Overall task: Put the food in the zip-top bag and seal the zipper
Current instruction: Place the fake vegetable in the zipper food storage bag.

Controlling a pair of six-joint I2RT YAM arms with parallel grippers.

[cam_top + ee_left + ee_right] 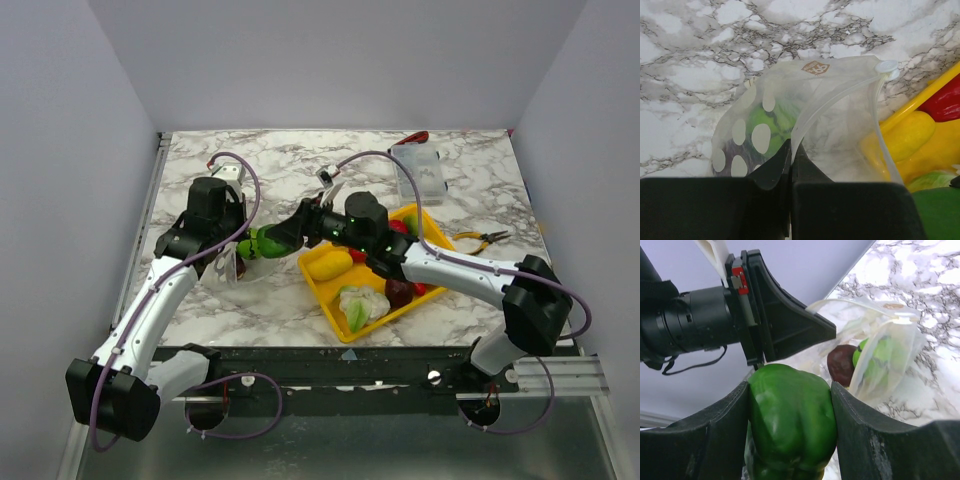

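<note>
The zip-top bag (810, 95), clear with pale dots, stands open on the marble. My left gripper (790, 150) is shut on its mouth edge, and the zipper (830, 97) curves up to a white slider (886, 66). A green piece (765, 125) lies inside; the right wrist view shows a dark purple piece (841, 364) beside it. My right gripper (790, 415) is shut on a green pepper (792, 420) just in front of the bag's mouth (865, 310) (238, 262). From above, the pepper (262, 243) hangs beside the left gripper.
The yellow tray (322, 288) right of the bag holds a yellow piece (328, 263), cauliflower (360, 305), a dark purple piece (400, 292) and a red pepper (400, 227). A clear compartment box (420, 172) and yellow-handled pliers (482, 240) lie at the back right.
</note>
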